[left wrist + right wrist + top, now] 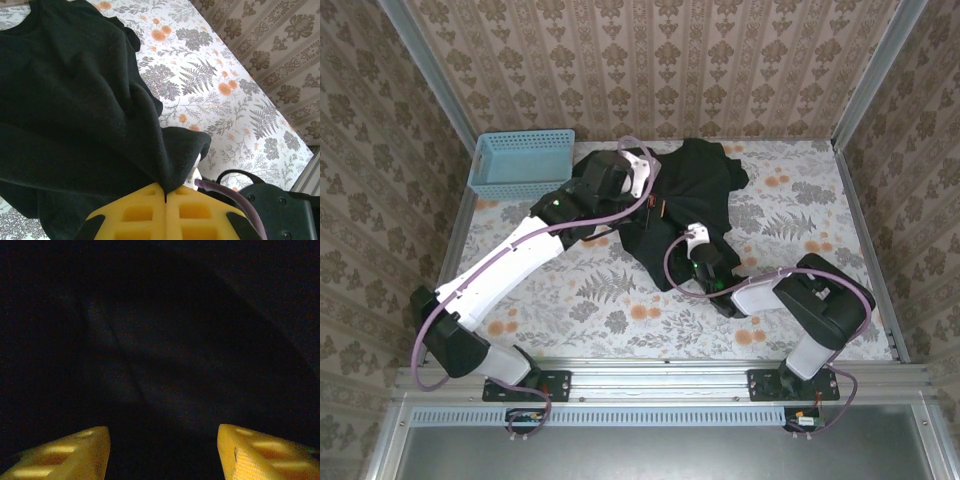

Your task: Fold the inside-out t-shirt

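The inside-out t-shirt [698,185] is a plain black heap at the back middle of the flowered table. My left gripper [660,207] reaches over its left side. In the left wrist view its yellow fingers [135,212] are shut on a pinched fold of the black t-shirt [75,110], and the cloth hangs away from the left gripper [165,189] over the table. My right gripper [694,232] sits at the shirt's near edge. In the right wrist view the right gripper [162,432] stands open, its jaws wide apart, with dark t-shirt [165,340] close in front.
A light blue plastic basket [522,162] stands at the back left corner, just left of the left arm. The flowered tablecloth [800,200] lies bare to the right of the shirt and along the front. Papered walls close in three sides. The right arm's black link [272,207] is beside the left gripper.
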### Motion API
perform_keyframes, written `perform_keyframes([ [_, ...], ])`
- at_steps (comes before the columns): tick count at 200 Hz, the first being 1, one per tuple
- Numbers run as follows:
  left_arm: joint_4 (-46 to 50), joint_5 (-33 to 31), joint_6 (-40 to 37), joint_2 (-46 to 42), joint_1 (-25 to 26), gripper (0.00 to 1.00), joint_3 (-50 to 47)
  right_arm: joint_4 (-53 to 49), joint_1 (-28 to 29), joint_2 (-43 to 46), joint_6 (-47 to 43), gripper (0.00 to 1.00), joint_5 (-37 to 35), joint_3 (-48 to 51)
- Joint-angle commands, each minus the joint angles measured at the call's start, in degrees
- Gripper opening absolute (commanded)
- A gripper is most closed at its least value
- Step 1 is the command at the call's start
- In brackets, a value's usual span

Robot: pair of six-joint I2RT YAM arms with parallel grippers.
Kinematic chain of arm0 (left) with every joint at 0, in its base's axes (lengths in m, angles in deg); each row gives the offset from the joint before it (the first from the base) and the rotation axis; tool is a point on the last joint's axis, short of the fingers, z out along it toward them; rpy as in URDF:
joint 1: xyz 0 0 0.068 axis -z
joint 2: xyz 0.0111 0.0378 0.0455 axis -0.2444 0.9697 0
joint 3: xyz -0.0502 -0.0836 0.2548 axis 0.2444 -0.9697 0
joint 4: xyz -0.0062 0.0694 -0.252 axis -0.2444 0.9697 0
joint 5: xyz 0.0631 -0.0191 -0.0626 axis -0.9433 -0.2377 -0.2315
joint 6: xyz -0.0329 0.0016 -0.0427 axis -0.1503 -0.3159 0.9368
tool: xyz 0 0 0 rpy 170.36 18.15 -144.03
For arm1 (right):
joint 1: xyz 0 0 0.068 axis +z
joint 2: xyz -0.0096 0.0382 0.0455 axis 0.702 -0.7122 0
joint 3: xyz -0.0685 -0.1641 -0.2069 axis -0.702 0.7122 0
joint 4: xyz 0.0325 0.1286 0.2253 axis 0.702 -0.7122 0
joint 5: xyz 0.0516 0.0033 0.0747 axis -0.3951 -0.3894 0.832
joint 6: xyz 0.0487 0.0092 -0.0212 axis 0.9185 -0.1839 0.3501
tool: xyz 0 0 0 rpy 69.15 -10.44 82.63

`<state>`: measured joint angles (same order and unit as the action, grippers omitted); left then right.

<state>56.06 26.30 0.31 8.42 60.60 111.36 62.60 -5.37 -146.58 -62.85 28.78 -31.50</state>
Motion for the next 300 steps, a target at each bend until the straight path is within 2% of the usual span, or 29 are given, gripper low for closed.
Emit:
perform_keyframes([
  [1,1.1,0.5,-1.5,-1.6,0.5,0.01,3.3,-3.0,-1.0,0.0,-4.1,0.60,-0.5,-4.1],
  [57,3.3,-0.2,-2.4,-0.3,4.5,0.00,9.9,-6.4,-1.2,-7.3,-6.5,0.63,-5.9,-15.6],
  [83,3.1,0.7,-2.2,0.0,6.6,0.00,12.7,-11.4,-1.8,-8.7,-3.2,0.65,-2.9,-20.1],
  [106,3.8,0.6,-2.6,1.2,9.0,0.00,16.0,-21.6,-2.5,-11.0,1.5,0.67,-1.1,-26.6],
  [131,3.8,-0.4,-3.2,1.6,11.2,0.00,18.6,-29.8,-5.3,-13.7,9.3,0.68,4.9,-31.2],
  [149,3.3,-1.2,-3.3,1.2,12.0,0.00,19.1,-33.7,-6.8,-14.9,13.3,0.74,8.1,-33.4],
  [182,3.0,-2.2,-3.4,0.7,12.5,0.00,19.2,-44.2,-8.2,-18.4,17.1,0.79,9.8,-40.3],
  [203,2.9,-4.7,-3.7,-0.5,12.4,0.00,18.5,-48.9,-8.8,-20.0,20.1,1.00,9.6,-43.1],
  [231,1.1,-7.9,-4.4,-3.5,12.4,0.00,16.2,-58.0,-10.7,-23.0,24.5,1.00,8.9,-47.7],
  [258,0.3,-13.5,-5.1,-7.5,10.9,0.00,13.6,-60.6,-11.5,-24.2,25.7,1.00,9.2,-48.7],
  [286,0.2,-12.7,-4.3,-10.0,8.0,0.00,12.0,-57.7,-11.6,-23.1,25.7,1.00,10.0,-46.2],
  [300,0.1,-10.5,-4.4,-9.6,8.0,0.00,12.1,-60.3,-11.6,-23.9,25.8,1.00,9.0,-48.2],
])
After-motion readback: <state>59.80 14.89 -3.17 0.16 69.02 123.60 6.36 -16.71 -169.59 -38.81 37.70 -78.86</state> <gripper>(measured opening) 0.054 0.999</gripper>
